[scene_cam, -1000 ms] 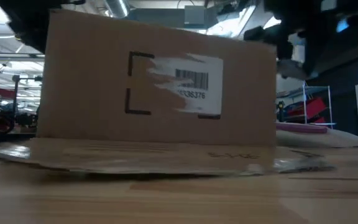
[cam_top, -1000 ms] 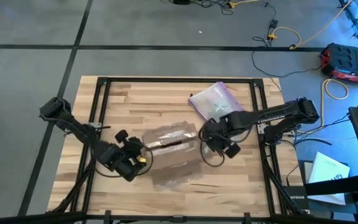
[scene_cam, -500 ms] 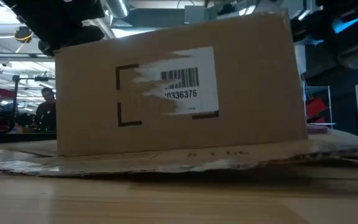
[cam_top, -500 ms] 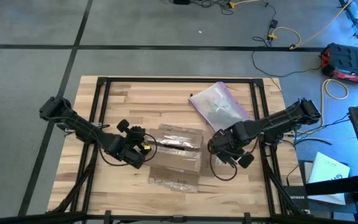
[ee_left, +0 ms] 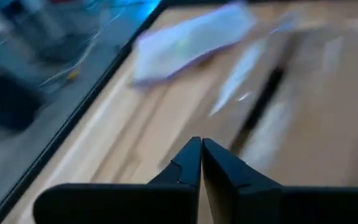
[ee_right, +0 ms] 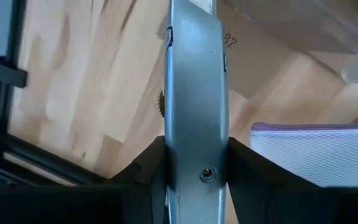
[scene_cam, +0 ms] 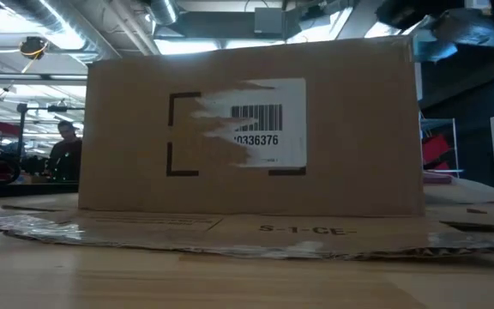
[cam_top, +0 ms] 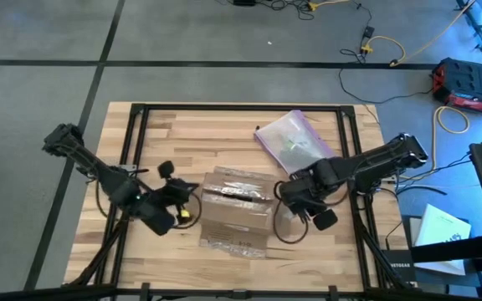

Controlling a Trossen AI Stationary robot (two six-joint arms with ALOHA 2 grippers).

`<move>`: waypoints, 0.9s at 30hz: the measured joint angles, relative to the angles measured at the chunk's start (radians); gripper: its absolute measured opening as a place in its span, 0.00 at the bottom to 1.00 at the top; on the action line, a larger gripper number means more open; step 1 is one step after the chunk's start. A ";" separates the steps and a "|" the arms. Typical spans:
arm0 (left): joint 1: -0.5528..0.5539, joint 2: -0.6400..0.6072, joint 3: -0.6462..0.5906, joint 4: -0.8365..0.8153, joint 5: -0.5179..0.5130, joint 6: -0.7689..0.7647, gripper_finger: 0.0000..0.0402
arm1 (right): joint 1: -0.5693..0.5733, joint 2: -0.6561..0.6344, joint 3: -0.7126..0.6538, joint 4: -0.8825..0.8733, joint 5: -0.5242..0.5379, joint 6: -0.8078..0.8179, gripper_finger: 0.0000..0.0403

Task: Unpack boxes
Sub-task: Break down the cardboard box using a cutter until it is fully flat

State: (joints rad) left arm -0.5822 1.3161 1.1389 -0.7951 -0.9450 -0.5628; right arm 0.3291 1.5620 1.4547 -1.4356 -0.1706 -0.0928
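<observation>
A brown cardboard box (cam_top: 237, 209) stands mid-table, shiny tape across its top. Its near wall carries a torn pale label (scene_cam: 264, 124), and its near flap (scene_cam: 256, 233) lies flat on the wood. My left gripper (cam_top: 184, 206) hovers just left of the box, shut and empty, its fingertips (ee_left: 201, 149) together. My right gripper (cam_top: 293, 196) hangs at the box's right side, pointing down, shut on a grey knife-like tool (ee_right: 194, 93). My right gripper pinches the grey tool's handle (ee_right: 194, 158) between its two fingers (ee_right: 244, 171), one on each narrow edge. The tool runs lengthwise out past the fingertips and points down. Its far end is cut off by the right wrist view's edge.
A clear plastic bag with a purple zip edge (cam_top: 295, 142) lies on the table's far right part. Black frame rails (cam_top: 136, 150) run along the table's sides. A person (scene_cam: 63, 154) sits in the room behind.
My left gripper has risen just left of the box, rolling its wrist. My right gripper has lifted and shifted a little toward the near edge, still holding the tool. The box, skewed before, has turned and now stands square with its near flap flat.
</observation>
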 joint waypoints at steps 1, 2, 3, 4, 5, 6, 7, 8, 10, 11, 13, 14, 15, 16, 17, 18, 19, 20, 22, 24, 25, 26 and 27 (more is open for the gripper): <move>0.028 -0.001 -0.001 0.084 0.056 0.096 0.00 | -0.008 0.014 0.006 -0.007 -0.006 0.000 0.28; 0.061 0.001 -0.001 0.167 0.117 0.193 0.00 | -0.018 0.026 0.011 -0.014 -0.006 -0.001 0.28; 0.100 0.014 -0.001 0.246 0.175 0.277 0.00 | -0.028 0.035 0.012 -0.017 -0.006 -0.004 0.28; 0.139 0.030 -0.002 0.310 0.207 0.348 0.00 | -0.040 0.046 0.018 -0.017 -0.007 -0.005 0.28; 0.175 0.043 -0.003 0.367 0.224 0.413 0.00 | -0.055 0.053 0.024 -0.016 -0.009 -0.004 0.28; 0.214 0.053 -0.003 0.416 0.240 0.469 0.00 | -0.069 0.061 0.029 -0.016 -0.009 0.006 0.28; 0.257 0.062 -0.003 0.454 0.273 0.517 0.00 | -0.082 0.068 0.033 -0.019 -0.013 0.011 0.28; 0.297 0.071 -0.003 0.484 0.313 0.553 0.00 | -0.091 0.075 0.038 -0.025 -0.021 0.016 0.28; 0.370 0.096 -0.002 0.512 0.409 0.582 0.00 | -0.100 0.086 0.046 -0.035 -0.023 0.023 0.28; 0.398 0.115 -0.002 0.518 0.456 0.593 0.00 | -0.104 0.088 0.048 -0.042 -0.027 0.024 0.28; 0.437 0.156 -0.004 0.538 0.515 0.612 0.00 | -0.112 0.088 0.048 -0.073 -0.036 0.024 0.28; 0.446 0.175 -0.004 0.556 0.531 0.623 0.00 | -0.115 0.088 0.048 -0.086 -0.041 0.019 0.28; 0.449 0.194 -0.004 0.583 0.545 0.631 0.00 | -0.116 0.086 0.048 -0.092 -0.041 0.016 0.28; 0.453 0.214 -0.003 0.606 0.559 0.643 0.00 | -0.115 0.085 0.048 -0.096 -0.041 0.014 0.28; 0.453 0.236 -0.003 0.629 0.566 0.653 0.00 | -0.116 0.085 0.048 -0.097 -0.041 0.012 0.28; 0.452 0.259 -0.003 0.651 0.568 0.657 0.00 | -0.115 0.083 0.048 -0.102 -0.043 0.011 0.28; 0.452 0.283 -0.003 0.679 0.571 0.649 0.00 | -0.114 0.082 0.048 -0.103 -0.047 0.010 0.28; 0.453 0.305 -0.004 0.713 0.590 0.620 0.00 | -0.113 0.081 0.048 -0.101 -0.056 0.009 0.28; 0.465 0.339 -0.004 0.769 0.725 0.567 0.00 | -0.113 0.080 0.048 -0.093 -0.101 0.002 0.28; 0.468 0.360 -0.003 0.785 0.811 0.512 0.00 | -0.113 0.080 0.048 -0.089 -0.119 -0.011 0.28; 0.466 0.364 -0.003 0.785 0.816 0.488 0.00 | -0.113 0.078 0.048 -0.090 -0.108 -0.012 0.28; 0.463 0.365 -0.004 0.783 0.817 0.476 0.00 | -0.113 0.077 0.048 -0.092 -0.101 -0.014 0.28; 0.461 0.365 -0.004 0.783 0.818 0.466 0.00 | -0.113 0.076 0.048 -0.093 -0.099 -0.018 0.28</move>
State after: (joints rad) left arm -0.1211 1.6812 1.1351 -0.0126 -0.1265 -0.0965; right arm 0.2161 1.6383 1.5032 -1.5287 -0.2699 -0.1107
